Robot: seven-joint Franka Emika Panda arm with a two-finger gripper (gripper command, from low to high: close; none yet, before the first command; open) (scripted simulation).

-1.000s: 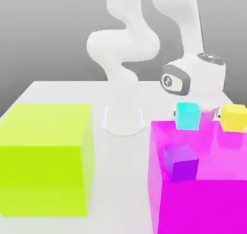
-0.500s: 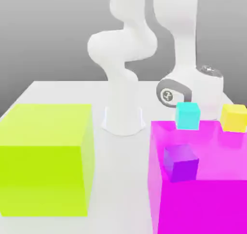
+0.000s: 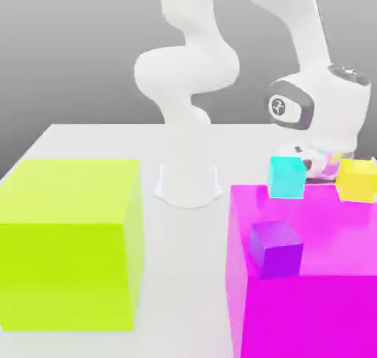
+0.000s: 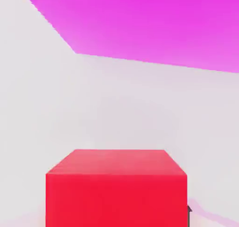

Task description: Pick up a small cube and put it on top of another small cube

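The small red cube (image 4: 116, 188) looms large and close in the hand view, with pale table and a magenta edge beyond it. My gripper (image 3: 321, 165) is shut on this cube and hangs under the white hand (image 3: 320, 110), behind the big magenta block. In the exterior view the red cube itself is hidden behind the big magenta block. The small yellow cube (image 3: 357, 180) sits just to the exterior view's right of the gripper, close beside it.
A cyan cube (image 3: 286, 177) sits just to the gripper's left. A purple cube (image 3: 275, 249) shows against the big magenta block (image 3: 309, 312). A big yellow-green block (image 3: 70, 239) fills the left side. The arm's white base (image 3: 188, 183) stands mid-table.
The jaws have closed on the red cube. Since then the hand has risen and shifted toward the exterior view's right, nearer the yellow cube. The other cubes have not moved.
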